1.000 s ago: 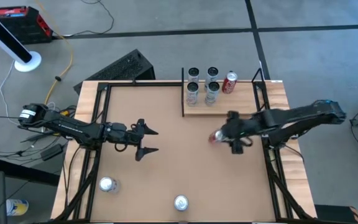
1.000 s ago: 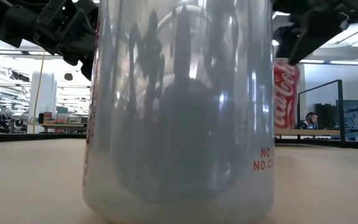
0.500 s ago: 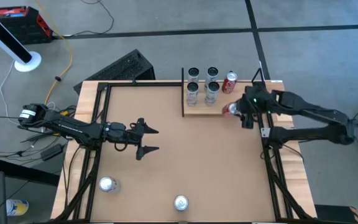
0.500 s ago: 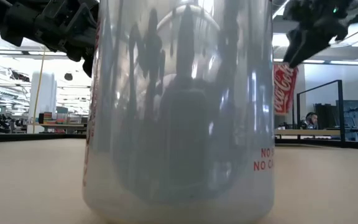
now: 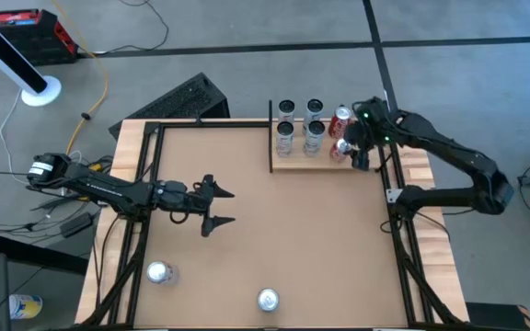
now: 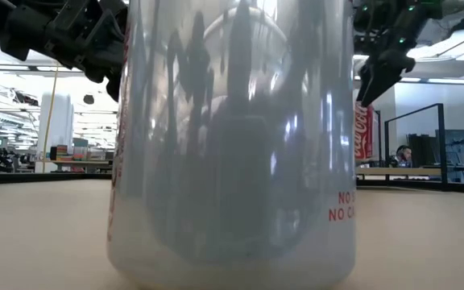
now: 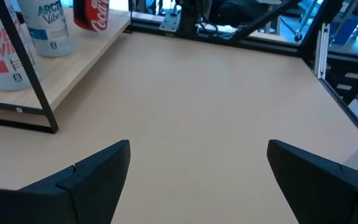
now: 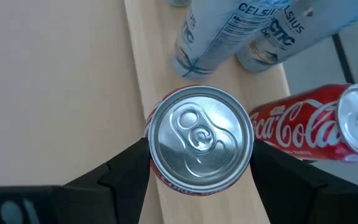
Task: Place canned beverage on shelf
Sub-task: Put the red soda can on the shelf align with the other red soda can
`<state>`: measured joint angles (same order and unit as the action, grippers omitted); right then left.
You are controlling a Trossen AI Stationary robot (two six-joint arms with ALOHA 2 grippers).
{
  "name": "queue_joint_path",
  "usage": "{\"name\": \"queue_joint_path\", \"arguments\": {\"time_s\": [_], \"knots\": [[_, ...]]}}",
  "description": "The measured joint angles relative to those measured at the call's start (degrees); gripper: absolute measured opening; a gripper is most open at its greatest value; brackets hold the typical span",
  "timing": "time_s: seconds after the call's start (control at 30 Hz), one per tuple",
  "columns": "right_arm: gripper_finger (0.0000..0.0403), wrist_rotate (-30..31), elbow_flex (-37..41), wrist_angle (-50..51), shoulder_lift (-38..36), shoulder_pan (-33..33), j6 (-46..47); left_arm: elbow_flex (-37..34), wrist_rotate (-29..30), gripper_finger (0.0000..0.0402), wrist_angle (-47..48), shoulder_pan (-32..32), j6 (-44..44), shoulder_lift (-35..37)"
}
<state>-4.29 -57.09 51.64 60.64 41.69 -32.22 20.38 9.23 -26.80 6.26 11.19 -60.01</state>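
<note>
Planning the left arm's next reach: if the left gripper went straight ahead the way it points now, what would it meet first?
Bare tabletop lies ahead of the open left gripper; the way looks free up to the far table frame. The shelf sits off to one side, though depth is unclear.

Cans on the shelf (image 5: 302,162): four slim pale cans (image 5: 285,136) in a two-by-two block, one red cola can (image 5: 340,120) standing upright at the back, one red can (image 8: 199,138) in the right gripper (image 5: 351,150) jaws over the shelf's front edge. Red cans: two. Silver cans loose on the worktop (image 5: 265,221): two, one near-left (image 5: 158,272), one near-centre (image 5: 267,299). Arms: two; left gripper (image 5: 217,206) over the worktop's left half. Shelves: one.
</note>
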Motion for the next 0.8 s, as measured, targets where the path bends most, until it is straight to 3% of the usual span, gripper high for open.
{"name": "queue_joint_path", "arguments": {"time_s": [0.37,0.8], "knots": [[0.0275,-0.71,-1.84,-0.50,6.63,4.25,-2.26,0.00,-0.06,0.0364,0.88,0.00,1.03,-0.02],[0.0313,-1.30,-1.51,-0.51,5.80,5.33,-2.33,0.00,-1.29,0.0364,0.85,0.00,1.63,0.00]]}}
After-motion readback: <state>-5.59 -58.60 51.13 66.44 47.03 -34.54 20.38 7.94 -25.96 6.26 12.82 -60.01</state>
